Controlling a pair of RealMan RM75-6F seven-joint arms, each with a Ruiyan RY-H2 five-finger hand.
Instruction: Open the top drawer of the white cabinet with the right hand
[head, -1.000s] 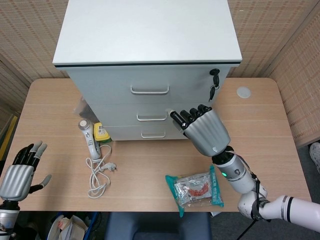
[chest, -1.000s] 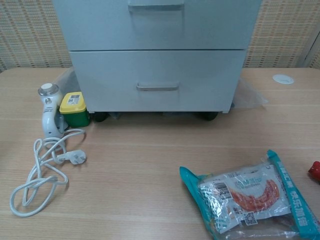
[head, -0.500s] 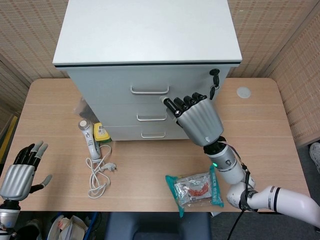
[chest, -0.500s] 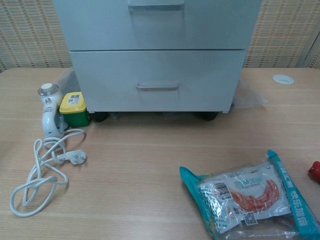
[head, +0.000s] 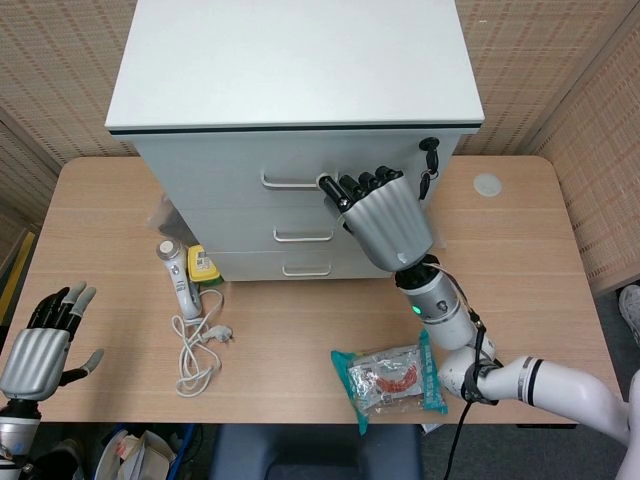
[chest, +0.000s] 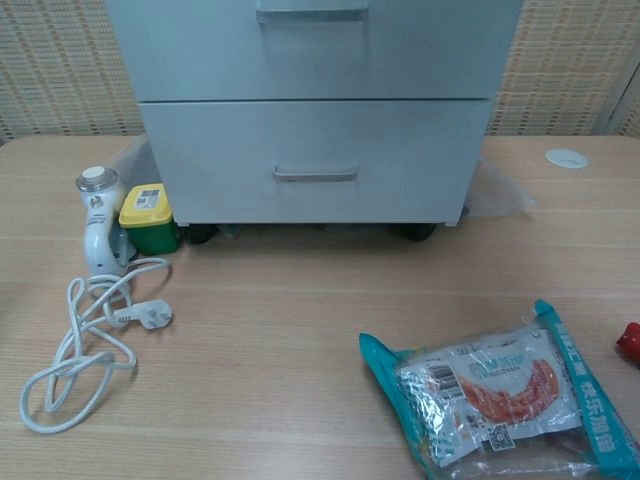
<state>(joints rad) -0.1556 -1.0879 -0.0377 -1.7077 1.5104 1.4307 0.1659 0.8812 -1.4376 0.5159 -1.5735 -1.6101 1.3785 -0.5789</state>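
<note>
Right hand: the right hand (head: 385, 222) is raised in front of the white cabinet (head: 300, 100), back toward the camera, its dark fingertips (head: 352, 186) at the right end of the top drawer's handle (head: 298, 182), most likely because that handle is the only pull point on the drawer face.
Finger state: the fingers look partly curled and close together, gripping nothing I can see; whether they touch or hook the handle cannot be told, since the hand's back hides the contact.
Top drawer: the top drawer (head: 240, 180) looks fully closed, flush with the drawers below, directly ahead of the fingertips and running leftward from them.
Key: a black key (head: 428, 165) hangs in the lock just to the right of the fingertips, so the reach has to stay left of it.
Left hand: the left hand (head: 40, 345) hovers well away at the table's (head: 560, 300) near-left edge, fingers apart and empty, out of the working arm's way.
Clutter: a snack packet (chest: 505, 395) lies below the wrist; a corded handheld device (chest: 96, 232) and a small yellow-lidded tub (chest: 148, 215) sit down-left of the fingers, touching nothing involved.
Next step (judgement): curl the fingers behind the bar, then pull straight out.
</note>
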